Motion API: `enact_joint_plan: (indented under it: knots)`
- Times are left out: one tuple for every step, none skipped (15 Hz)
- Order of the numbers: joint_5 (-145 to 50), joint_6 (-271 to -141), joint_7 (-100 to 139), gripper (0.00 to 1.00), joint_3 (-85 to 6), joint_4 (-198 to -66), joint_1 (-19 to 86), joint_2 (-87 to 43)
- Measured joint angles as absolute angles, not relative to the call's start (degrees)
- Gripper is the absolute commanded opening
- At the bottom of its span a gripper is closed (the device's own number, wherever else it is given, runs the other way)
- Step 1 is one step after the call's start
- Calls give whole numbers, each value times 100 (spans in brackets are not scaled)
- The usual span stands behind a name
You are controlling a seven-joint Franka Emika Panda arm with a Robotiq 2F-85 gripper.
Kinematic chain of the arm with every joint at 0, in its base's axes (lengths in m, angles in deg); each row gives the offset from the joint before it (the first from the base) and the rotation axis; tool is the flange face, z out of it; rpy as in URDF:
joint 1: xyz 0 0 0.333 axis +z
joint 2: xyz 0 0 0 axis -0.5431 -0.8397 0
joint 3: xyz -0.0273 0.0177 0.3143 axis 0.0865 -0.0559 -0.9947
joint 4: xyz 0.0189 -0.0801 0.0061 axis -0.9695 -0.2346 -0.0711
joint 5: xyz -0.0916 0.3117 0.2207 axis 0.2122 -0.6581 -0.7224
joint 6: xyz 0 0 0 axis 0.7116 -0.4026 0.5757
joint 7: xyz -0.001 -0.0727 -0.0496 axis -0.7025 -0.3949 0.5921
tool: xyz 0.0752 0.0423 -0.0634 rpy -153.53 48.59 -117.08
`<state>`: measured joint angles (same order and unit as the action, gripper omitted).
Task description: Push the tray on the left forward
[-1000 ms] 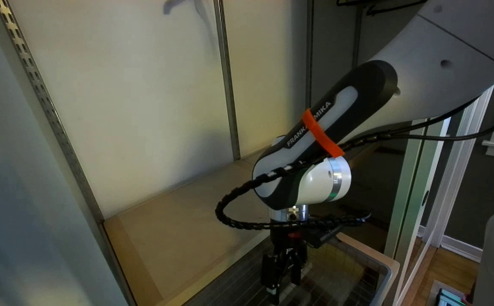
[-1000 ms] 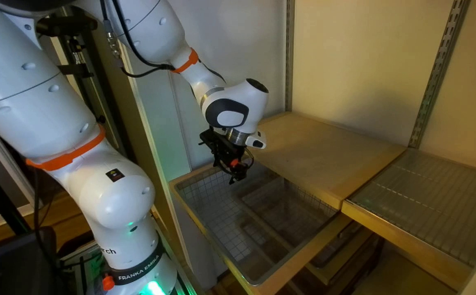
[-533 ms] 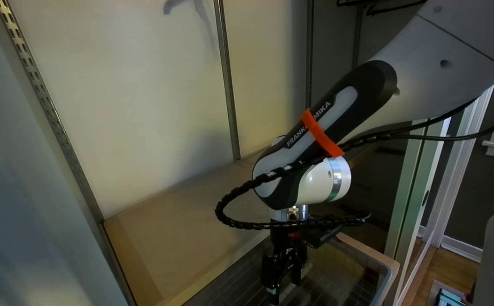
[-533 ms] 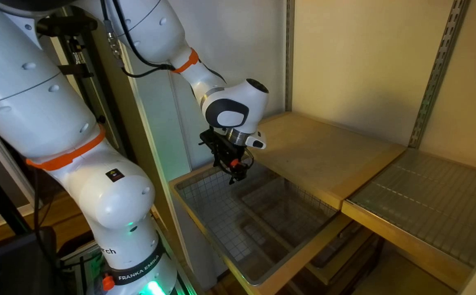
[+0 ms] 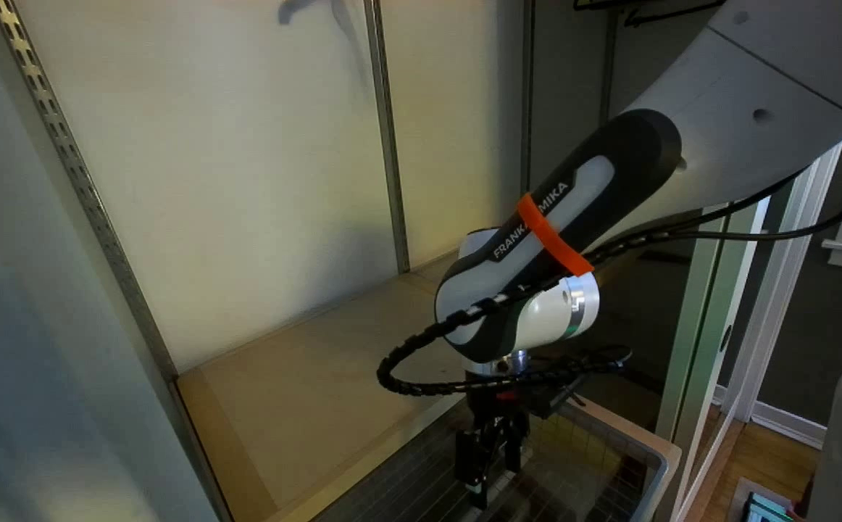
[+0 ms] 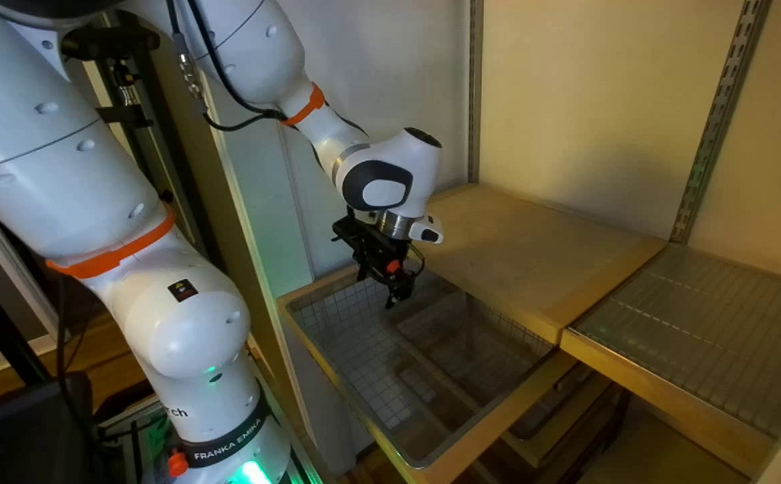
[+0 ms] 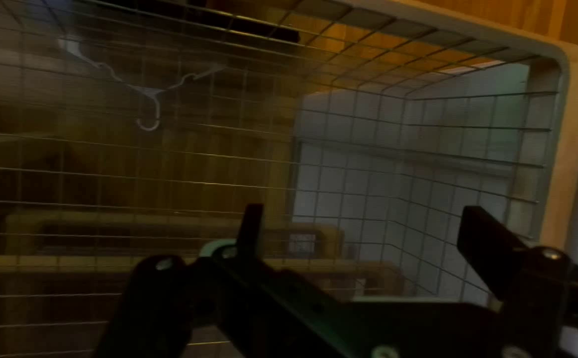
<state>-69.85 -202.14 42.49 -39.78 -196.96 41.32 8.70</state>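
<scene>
The tray (image 6: 498, 420) is a wire-mesh basket in a light wooden frame, pulled out below the wooden shelf. Its rim also shows in an exterior view (image 5: 627, 426) and in the wrist view (image 7: 570, 149). I see no objects lying in it. My gripper (image 5: 495, 483) points down over the inside of the tray, toward its far part in an exterior view (image 6: 394, 302). In the wrist view the gripper (image 7: 362, 209) has its two black fingers wide apart with nothing between them. I cannot tell how far the fingertips are from the mesh.
A wooden shelf (image 6: 538, 255) lies behind the tray, with a ribbed clear-topped shelf (image 6: 706, 329) beside it. More wooden drawer frames (image 6: 558, 423) are below. A pale side panel (image 6: 283, 228) stands beside the tray. A white hanger (image 7: 144, 91) shows through the mesh.
My arm and gripper have shifted slightly, a little to the right in both exterior views and slightly lower in one of them. The tray has not moved.
</scene>
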Motion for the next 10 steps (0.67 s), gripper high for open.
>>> enact_joint_plan:
  knots:
    - [-6663, -20238, 4126, 100, -3989, -19693, 3996, 856]
    - [-6302, -20265, 3978, 100, -3988, -19691, 3822, 841]
    - [-5952, -20270, 3825, 100, -3982, -19686, 3620, 825]
    - [-5624, -20272, 3695, 100, -3956, -19680, 3408, 812]
    - [-5318, -20277, 3578, 100, -3913, -19674, 3193, 801]
    - [-5044, -20277, 3471, 100, -3850, -19673, 2980, 791]
    - [-4812, -20277, 3399, 100, -3765, -19673, 2776, 777]
    - [-4605, -20296, 3350, 100, -3669, -19672, 2583, 751]
    - [-4418, -20337, 3320, 100, -3561, -19672, 2395, 715]
    - [-4282, -20402, 3314, 100, -3445, -19672, 2225, 672]
